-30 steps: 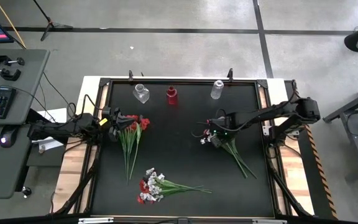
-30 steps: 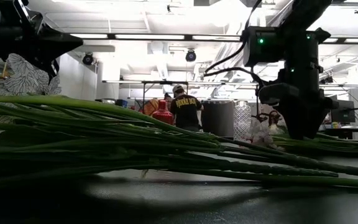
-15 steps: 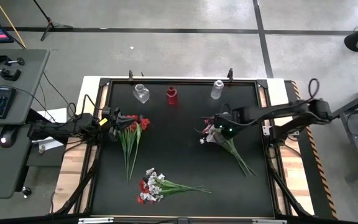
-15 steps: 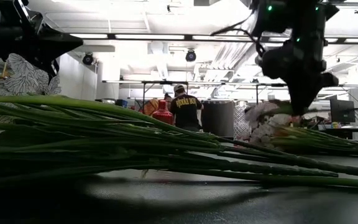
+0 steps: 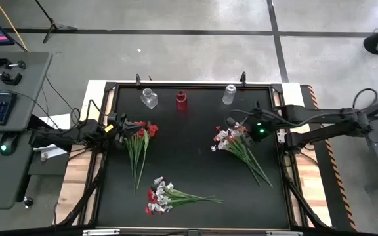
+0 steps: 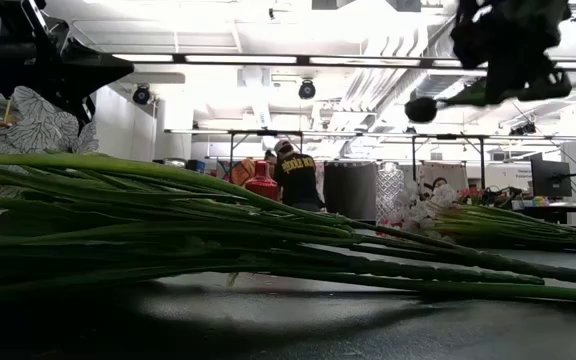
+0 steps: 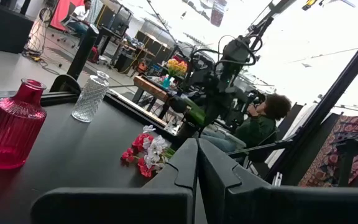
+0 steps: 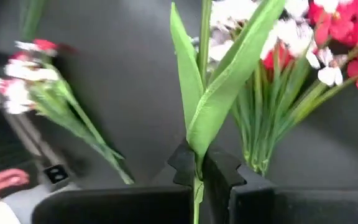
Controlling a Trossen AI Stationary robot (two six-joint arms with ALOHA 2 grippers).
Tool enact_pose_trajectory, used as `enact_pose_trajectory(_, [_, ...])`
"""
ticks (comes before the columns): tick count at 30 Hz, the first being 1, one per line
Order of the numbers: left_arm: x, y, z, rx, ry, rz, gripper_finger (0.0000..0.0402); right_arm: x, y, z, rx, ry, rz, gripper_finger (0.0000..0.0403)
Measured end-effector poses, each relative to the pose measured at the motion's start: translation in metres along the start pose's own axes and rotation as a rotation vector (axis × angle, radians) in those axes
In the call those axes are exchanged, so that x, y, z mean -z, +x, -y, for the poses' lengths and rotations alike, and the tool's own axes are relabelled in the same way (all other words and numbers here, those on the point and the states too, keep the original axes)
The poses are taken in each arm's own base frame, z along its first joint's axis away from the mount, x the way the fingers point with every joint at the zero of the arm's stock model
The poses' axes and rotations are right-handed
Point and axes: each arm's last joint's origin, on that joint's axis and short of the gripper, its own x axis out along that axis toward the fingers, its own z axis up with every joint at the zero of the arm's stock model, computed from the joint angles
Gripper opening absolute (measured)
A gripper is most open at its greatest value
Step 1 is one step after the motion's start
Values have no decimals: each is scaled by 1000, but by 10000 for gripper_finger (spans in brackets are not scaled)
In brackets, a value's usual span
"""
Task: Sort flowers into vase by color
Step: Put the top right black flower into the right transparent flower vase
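While the right gripper [image 8: 199, 163] pinches one thin flower stem [image 8: 204, 37], it could slip or snag the bunch [image 5: 241, 147] below.

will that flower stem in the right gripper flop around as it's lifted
Probably a little: the stem is long and thin, pinched low by the right gripper. It looks light, so slipping seems unlikely. Its leaves may snag the bunch underneath.
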Motion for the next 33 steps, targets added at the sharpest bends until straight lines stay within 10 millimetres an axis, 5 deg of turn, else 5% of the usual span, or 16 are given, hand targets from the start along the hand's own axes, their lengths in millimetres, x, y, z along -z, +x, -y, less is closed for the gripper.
enact_pose_trajectory(6, [0,0,0,0,0,0,0,-16,-32,-11,-116,-128,511,1])
enact_pose_trajectory(14, [0,0,0,0,0,0,0,-94,-59,-19,8,-292,1230,0])
enact_pose_trajectory(20, [0,0,0,0,0,0,0,-130,-58,17,363,-212,1304,0])
enact_pose_trajectory(33, [0,0,0,0,0,0,0,-153,-69,38,428,-196,1417,0])
